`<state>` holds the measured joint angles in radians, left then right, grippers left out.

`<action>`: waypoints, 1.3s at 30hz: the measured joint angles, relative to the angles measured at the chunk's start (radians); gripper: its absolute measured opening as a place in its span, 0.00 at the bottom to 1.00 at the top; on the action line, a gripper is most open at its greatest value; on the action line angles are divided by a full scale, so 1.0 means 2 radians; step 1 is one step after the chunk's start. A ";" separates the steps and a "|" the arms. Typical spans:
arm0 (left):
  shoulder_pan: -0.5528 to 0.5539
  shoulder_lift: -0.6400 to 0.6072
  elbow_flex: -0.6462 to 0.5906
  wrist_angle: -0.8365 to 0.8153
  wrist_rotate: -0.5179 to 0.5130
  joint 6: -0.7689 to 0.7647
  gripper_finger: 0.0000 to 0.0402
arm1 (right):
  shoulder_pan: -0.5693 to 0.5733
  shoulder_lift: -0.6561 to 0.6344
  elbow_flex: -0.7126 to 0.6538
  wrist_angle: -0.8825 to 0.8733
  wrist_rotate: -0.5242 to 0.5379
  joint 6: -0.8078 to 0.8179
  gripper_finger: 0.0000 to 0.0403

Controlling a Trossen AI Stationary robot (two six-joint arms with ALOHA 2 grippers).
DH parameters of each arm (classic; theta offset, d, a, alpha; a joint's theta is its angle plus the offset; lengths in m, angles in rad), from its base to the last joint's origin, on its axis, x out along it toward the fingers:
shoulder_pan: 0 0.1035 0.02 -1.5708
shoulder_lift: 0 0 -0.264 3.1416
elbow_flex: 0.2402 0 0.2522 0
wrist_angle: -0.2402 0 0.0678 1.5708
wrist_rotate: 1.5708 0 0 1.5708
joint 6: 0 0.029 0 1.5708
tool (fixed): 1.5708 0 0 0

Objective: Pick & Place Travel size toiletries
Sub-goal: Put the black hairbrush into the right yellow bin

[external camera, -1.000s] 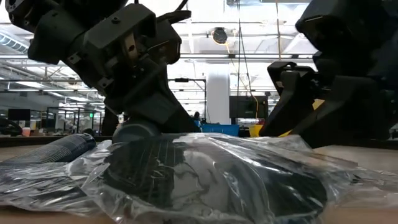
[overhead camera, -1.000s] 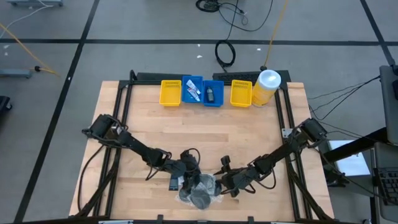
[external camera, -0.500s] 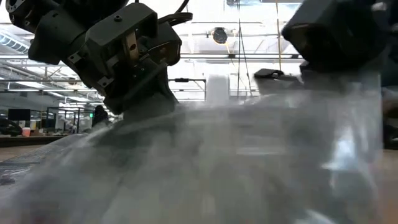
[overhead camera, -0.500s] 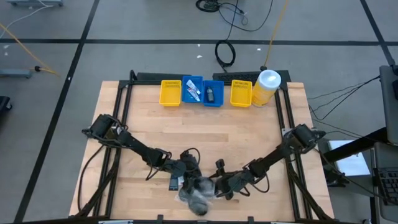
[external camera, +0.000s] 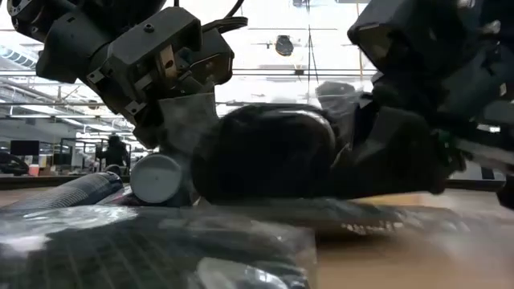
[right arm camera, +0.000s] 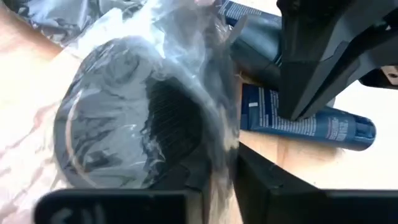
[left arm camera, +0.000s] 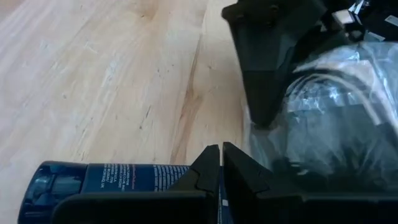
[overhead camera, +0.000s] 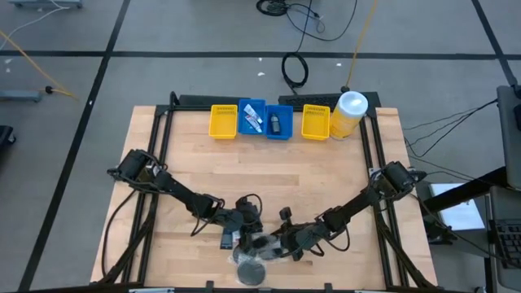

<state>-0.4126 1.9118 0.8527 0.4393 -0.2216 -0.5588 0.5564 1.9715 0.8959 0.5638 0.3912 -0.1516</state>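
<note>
A clear plastic bag (right arm camera: 186, 56) holds dark grey round mesh puffs. One puff (right arm camera: 124, 130) sits at my right gripper (right arm camera: 217, 186), which is shut on the bag. That puff (external camera: 265, 152) stands raised in the low view, and another bagged part (external camera: 152, 249) lies flat on the table in front. A dark blue printed tube (left arm camera: 106, 180) lies on the wood under my left gripper (left arm camera: 221, 158), which is shut. In the high view both grippers meet near the table's near edge, left gripper (overhead camera: 244, 232) and right gripper (overhead camera: 281, 242). My right gripper pinches the bag's clear film (right arm camera: 219, 155) between its two fingers, right beside the round puff, coming in low from the table's right. The puff end is raised off the wood; the rest of the bag trails onto the table. My left gripper points down beside the blue tube (right arm camera: 311, 124); whether its tips touch the tube or the film, I cannot tell.
Along the far edge stand a yellow bin (overhead camera: 223, 121), two blue bins (overhead camera: 264, 120) with small items inside, another yellow bin (overhead camera: 315, 121) and a big yellow canister with a white lid (overhead camera: 348, 112). A ribbed dark tube (external camera: 72, 193) lies by the left gripper.
My right gripper has moved toward the table's left, closer to the left gripper, dragging the bag. The bag, which lay spread flat, has bunched up: one puff now stands raised at the right gripper, and another part has slid toward the near edge.
</note>
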 joint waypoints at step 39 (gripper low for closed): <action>0.014 0.000 0.000 0.004 -0.060 0.013 0.05 | -0.042 -0.261 -0.053 -0.283 0.103 0.094 0.01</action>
<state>-0.3855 1.9118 0.8524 0.4473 -0.3420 -0.5323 0.4730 1.4502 0.7907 -0.0021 0.5969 0.0356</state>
